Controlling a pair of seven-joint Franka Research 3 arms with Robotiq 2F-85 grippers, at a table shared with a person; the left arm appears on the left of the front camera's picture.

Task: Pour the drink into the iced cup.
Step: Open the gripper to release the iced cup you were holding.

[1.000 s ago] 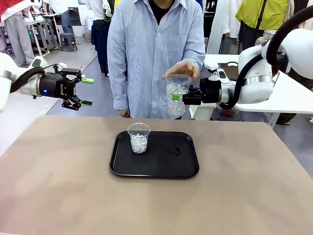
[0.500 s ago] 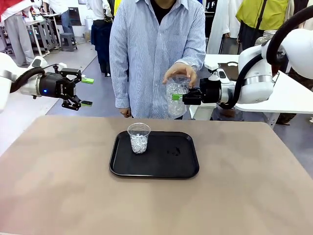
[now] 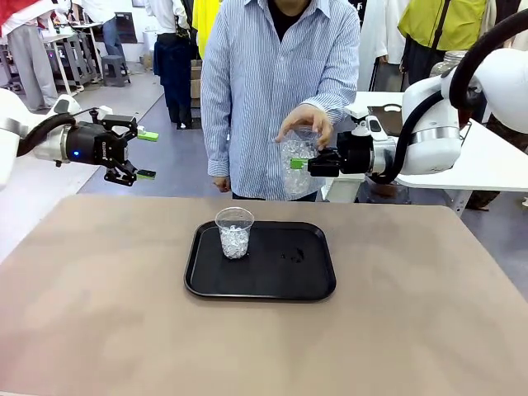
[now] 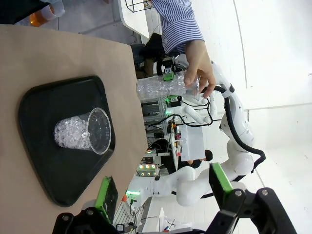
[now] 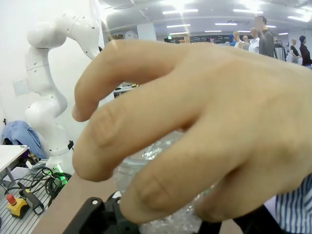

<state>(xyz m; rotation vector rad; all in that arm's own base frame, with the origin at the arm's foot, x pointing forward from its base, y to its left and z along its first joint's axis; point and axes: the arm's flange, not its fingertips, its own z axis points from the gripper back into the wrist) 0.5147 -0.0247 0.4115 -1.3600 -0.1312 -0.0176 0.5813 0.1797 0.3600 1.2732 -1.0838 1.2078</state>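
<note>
right fingers (image 3: 299,163): clamped on the held cup (image 3: 295,183) at mid-height. It's clear plastic, packed with ice, upright, well above the surface (image 3: 99,289).
why held: looks like a handover. The person's hand (image 3: 305,122) lies over the cup's rim, so we both have it.
left fingers (image 3: 147,155): spread wide, nothing between them. They hang above the surface's left part, well apart from everything. My guess: kept free for the pouring.
tray cup (image 3: 234,233): clear, part-filled with ice, upright on the black tray's (image 3: 198,280) left half with its mouth open. Likely parked there so spills land on the tray.
drink: not sure. An orange-tinted container (image 4: 38,18) sits cropped at the corner of my left wrist view, beyond the surface. Cannot tell if that's it.
task stage: judged not started, no liquid in either cup.
counts: iced cups 2 (one held, one on the tray); trays 1; person's hands on the cup 1; my finger pairs 2.
</note>
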